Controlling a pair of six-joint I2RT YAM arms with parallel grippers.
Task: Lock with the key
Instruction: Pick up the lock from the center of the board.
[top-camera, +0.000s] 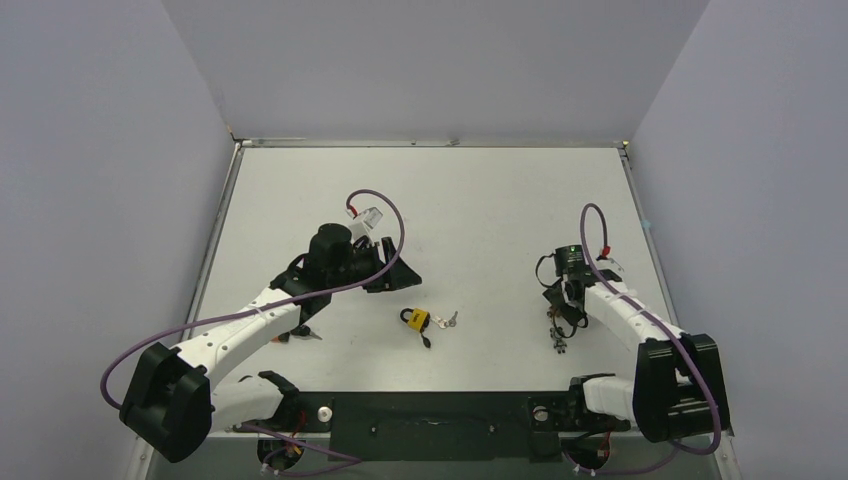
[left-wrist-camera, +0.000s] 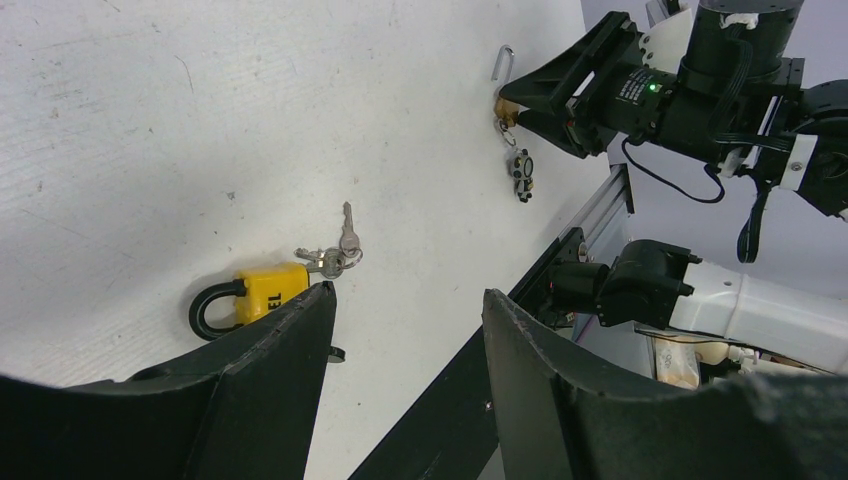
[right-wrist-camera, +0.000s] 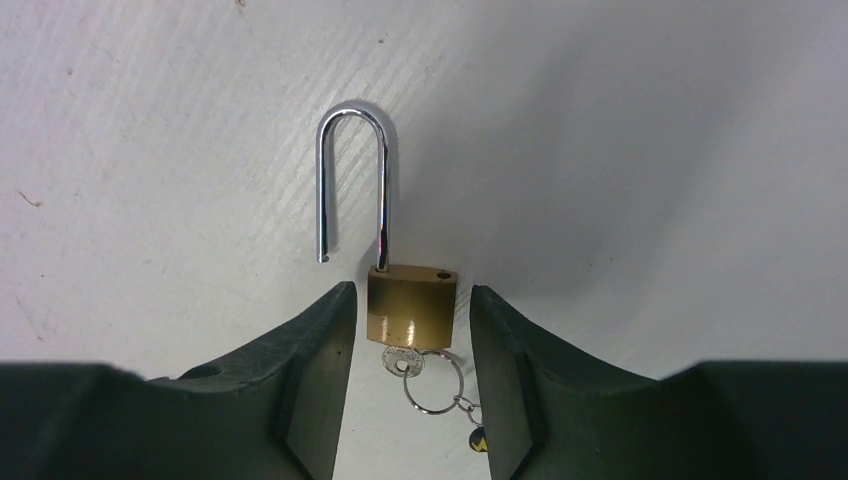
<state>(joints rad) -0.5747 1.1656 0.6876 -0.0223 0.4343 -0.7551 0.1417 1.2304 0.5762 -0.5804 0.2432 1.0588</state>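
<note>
A small brass padlock (right-wrist-camera: 410, 310) lies flat on the white table with its silver shackle (right-wrist-camera: 352, 180) swung open. A key (right-wrist-camera: 403, 360) sits in its keyhole, with a ring hanging off it. My right gripper (right-wrist-camera: 412, 330) is open, one finger on each side of the brass body, and a narrow gap shows on both sides. From above, that gripper (top-camera: 556, 318) points down at the table's right. A yellow padlock (top-camera: 417, 320) with a shut black shackle lies mid-table beside a bunch of keys (left-wrist-camera: 340, 255). My left gripper (left-wrist-camera: 405, 305) hovers open and empty behind the yellow padlock.
A black mounting bar (top-camera: 430, 415) runs along the near edge between the arm bases. Purple cables (top-camera: 375, 200) loop off both arms. A metal rim (top-camera: 430, 143) and grey walls bound the table.
</note>
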